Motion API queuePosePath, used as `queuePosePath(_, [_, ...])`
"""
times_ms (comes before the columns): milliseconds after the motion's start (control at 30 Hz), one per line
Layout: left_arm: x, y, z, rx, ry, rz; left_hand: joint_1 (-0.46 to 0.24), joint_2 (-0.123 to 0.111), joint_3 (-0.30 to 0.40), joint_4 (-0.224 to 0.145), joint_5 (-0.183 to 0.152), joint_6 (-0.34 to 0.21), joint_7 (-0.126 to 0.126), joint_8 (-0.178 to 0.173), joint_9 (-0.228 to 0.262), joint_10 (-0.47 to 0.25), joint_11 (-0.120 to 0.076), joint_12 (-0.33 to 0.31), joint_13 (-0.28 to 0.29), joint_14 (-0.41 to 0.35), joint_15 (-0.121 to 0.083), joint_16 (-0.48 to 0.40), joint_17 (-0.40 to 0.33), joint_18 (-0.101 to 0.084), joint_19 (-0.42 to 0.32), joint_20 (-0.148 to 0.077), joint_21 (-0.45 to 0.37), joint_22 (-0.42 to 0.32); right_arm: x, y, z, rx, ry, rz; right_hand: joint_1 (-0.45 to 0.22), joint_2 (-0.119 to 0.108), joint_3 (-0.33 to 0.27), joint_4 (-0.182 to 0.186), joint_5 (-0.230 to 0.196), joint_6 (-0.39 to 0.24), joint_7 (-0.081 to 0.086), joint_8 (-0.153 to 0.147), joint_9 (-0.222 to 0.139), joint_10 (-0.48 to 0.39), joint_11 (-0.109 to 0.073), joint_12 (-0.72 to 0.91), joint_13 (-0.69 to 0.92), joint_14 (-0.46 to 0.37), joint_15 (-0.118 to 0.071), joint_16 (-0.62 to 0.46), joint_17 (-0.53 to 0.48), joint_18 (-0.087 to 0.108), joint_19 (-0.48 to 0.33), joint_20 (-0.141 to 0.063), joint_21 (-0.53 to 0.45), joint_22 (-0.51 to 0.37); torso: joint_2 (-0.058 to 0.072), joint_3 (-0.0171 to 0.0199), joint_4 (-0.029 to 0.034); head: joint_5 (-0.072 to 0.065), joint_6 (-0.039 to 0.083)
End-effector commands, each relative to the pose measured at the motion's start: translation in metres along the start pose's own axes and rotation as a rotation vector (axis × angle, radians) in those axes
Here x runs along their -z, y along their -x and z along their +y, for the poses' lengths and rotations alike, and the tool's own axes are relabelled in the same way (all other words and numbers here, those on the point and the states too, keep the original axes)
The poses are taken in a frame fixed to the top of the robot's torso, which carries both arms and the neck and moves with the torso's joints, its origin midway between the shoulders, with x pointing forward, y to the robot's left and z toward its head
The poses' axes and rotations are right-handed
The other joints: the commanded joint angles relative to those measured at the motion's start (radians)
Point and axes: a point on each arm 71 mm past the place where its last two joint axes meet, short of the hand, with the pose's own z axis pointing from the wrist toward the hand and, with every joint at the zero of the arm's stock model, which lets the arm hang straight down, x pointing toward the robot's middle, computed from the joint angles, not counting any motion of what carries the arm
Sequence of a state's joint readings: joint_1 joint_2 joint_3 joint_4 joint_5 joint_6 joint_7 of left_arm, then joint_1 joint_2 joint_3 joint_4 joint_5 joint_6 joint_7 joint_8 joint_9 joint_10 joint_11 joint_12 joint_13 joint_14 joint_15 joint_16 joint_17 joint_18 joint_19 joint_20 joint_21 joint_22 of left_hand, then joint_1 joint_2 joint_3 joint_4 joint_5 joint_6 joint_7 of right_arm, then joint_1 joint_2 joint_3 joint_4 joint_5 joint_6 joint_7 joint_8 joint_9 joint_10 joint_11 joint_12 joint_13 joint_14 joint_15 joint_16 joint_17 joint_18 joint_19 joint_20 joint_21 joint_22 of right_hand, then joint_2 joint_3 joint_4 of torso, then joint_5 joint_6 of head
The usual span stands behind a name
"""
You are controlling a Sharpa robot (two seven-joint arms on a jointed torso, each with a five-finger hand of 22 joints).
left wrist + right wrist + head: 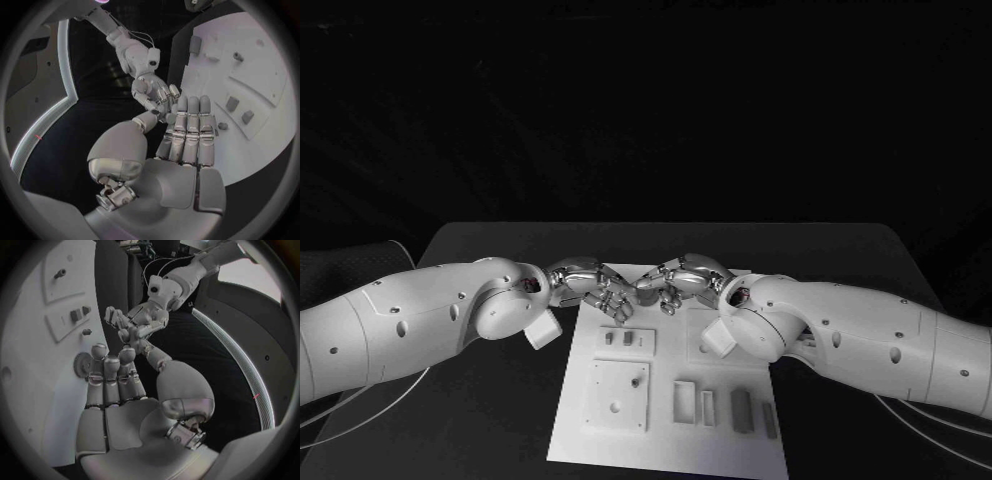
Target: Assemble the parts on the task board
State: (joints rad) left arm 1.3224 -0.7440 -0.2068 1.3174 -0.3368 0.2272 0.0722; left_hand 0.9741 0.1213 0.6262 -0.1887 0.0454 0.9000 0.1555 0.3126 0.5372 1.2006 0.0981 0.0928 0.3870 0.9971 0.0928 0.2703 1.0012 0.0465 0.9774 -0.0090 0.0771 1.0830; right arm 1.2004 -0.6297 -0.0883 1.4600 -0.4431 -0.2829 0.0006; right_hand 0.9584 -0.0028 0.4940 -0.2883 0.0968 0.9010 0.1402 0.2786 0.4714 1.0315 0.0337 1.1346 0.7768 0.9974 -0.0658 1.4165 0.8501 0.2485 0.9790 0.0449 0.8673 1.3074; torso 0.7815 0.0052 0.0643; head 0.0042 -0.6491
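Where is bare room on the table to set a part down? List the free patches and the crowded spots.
Free: black table between the left arm and the task board; black table beyond both hands, toward the far edge; the board's bare near strip. Crowded: the board's far end, where the left robot hand and right robot hand nearly meet, and the row of grey parts.

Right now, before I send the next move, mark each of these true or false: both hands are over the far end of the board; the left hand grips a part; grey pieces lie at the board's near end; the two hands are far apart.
1. Both hands, left hand and right hand, are over the far end of the white board. True.
2. The left hand grips a part. False: its fingers lie straight and hold nothing.
3. Grey pieces lie at the board's near end. True.
4. The hands are far apart. False: they almost meet.
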Motion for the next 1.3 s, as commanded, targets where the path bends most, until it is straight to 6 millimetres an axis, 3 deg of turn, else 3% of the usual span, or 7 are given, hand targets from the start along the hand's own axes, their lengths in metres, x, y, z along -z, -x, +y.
queuePosePath(33, [-0.0010, -0.0021, -0.0020, 0.007, -0.011, 0.017, -0.003, 0.009, 0.006, 0.001, 0.004, 0.004, -0.001, 0.003, 0.002, 0.007, -0.001, -0.005, 0.001, 0.009, -0.001, -0.003, 0.001, 0.013, 0.006, 0.002, 0.001, 0.002, -0.0004, -0.0025, 0.0022, -0.001, 0.020, 0.016, 0.001, 0.004, -0.003, 0.001, -0.001, -0.003, 0.004, -0.004, 0.002, 0.003, -0.002, 0.002, -0.001, 0.000, -0.004, 0.005, -0.001, 0.013, 0.002, 0.003, 0.003, 0.014, 0.000, 0.0001, 0.0003, 0.000, 0.000])
queuePosePath(433, [-0.0008, -0.0022, -0.0020, 0.007, -0.011, 0.018, -0.004, 0.010, 0.008, -0.001, 0.004, 0.004, -0.001, 0.003, 0.002, 0.007, -0.001, -0.005, 0.002, 0.009, -0.001, -0.004, 0.001, 0.013, 0.007, 0.002, 0.001, 0.002, -0.0010, -0.0030, 0.0030, -0.002, 0.028, 0.021, 0.010, 0.034, 0.010, 0.000, 0.001, 0.023, -0.004, 0.012, 0.011, 0.007, -0.009, 0.004, -0.003, 0.002, -0.009, 0.008, -0.001, 0.013, 0.004, 0.003, 0.005, 0.015, 0.000, 0.0001, 0.0000, 0.000, -0.001])
queuePosePath(633, [-0.0008, -0.0024, -0.0019, 0.007, -0.010, 0.019, -0.005, 0.010, 0.009, -0.002, 0.004, 0.004, -0.001, 0.003, 0.002, 0.007, -0.001, -0.005, 0.002, 0.009, -0.001, -0.004, 0.002, 0.013, 0.007, 0.002, 0.001, 0.003, -0.0010, -0.0029, 0.0031, -0.006, 0.028, 0.020, 0.011, 0.037, 0.012, -0.001, 0.002, 0.028, -0.006, 0.015, 0.013, 0.009, -0.012, 0.005, -0.003, 0.003, -0.011, 0.009, -0.001, 0.013, 0.005, 0.002, 0.006, 0.016, 0.000, 0.0002, 0.0000, 0.000, -0.001])
queuePosePath(967, [-0.0007, -0.0024, -0.0019, 0.007, -0.010, 0.019, -0.006, 0.010, 0.010, -0.003, 0.004, 0.004, -0.001, 0.003, 0.002, 0.007, -0.001, -0.005, 0.002, 0.009, -0.001, -0.004, 0.002, 0.013, 0.007, 0.002, 0.001, 0.003, -0.0016, -0.0025, 0.0031, -0.015, 0.029, 0.015, 0.008, 0.031, 0.009, -0.001, -0.002, 0.027, -0.007, 0.014, 0.013, 0.010, -0.012, 0.005, -0.004, 0.004, -0.012, 0.009, -0.001, 0.013, 0.005, 0.002, 0.007, 0.016, 0.000, 0.0000, 0.0000, 0.000, -0.002])
queuePosePath(1300, [-0.0009, -0.0027, -0.0020, 0.007, -0.010, 0.020, -0.007, 0.010, 0.011, -0.004, 0.004, 0.004, -0.001, 0.003, 0.003, 0.007, -0.001, -0.006, 0.002, 0.009, -0.001, -0.004, 0.002, 0.013, 0.006, 0.002, 0.001, 0.003, -0.0021, -0.0036, 0.0036, -0.017, 0.027, 0.017, -0.014, 0.000, -0.004, 0.003, -0.023, 0.007, -0.001, 0.002, 0.010, 0.009, -0.007, 0.002, -0.006, 0.003, -0.009, 0.007, -0.003, 0.013, 0.005, 0.002, 0.005, 0.014, 0.000, 0.0001, 0.0002, -0.001, -0.001])
